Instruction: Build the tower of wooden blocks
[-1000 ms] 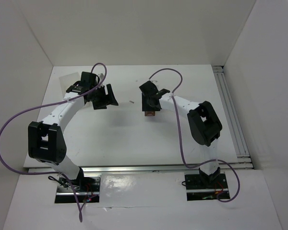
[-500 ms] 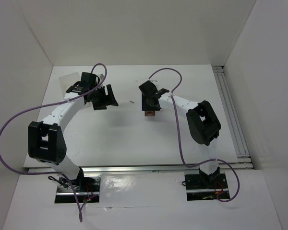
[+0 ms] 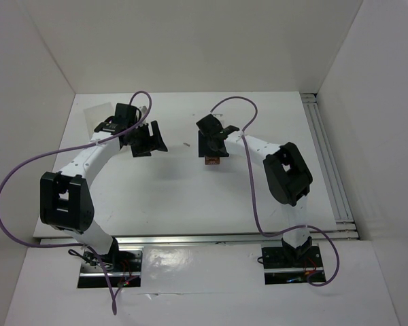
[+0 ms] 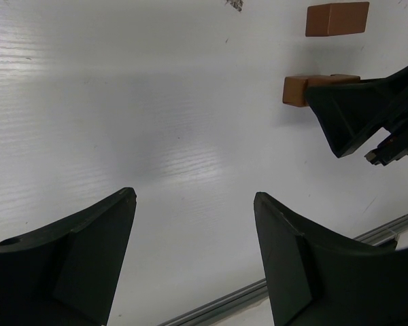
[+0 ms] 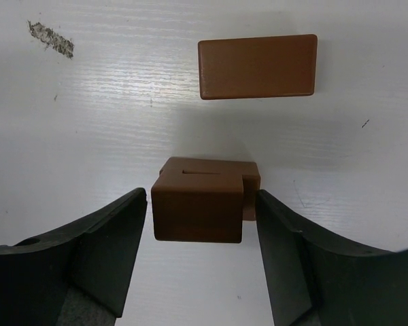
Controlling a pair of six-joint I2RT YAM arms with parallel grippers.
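A small tower of reddish-brown wood blocks stands on the white table, an upper cube on a lower block that sticks out to the right. My right gripper is open and straddles it, a finger on each side with narrow gaps. A flat brick lies just beyond the tower. In the top view the blocks show under the right gripper. My left gripper is open and empty, left of the tower and the brick; in the top view it is apart from them.
A tiny pale sliver lies between the two grippers. A metal rail runs along the table's right edge, and another along the near edge. A dark scuff marks the table.
The right arm's elbow has shifted slightly to the left. The blocks and the left arm have not moved.
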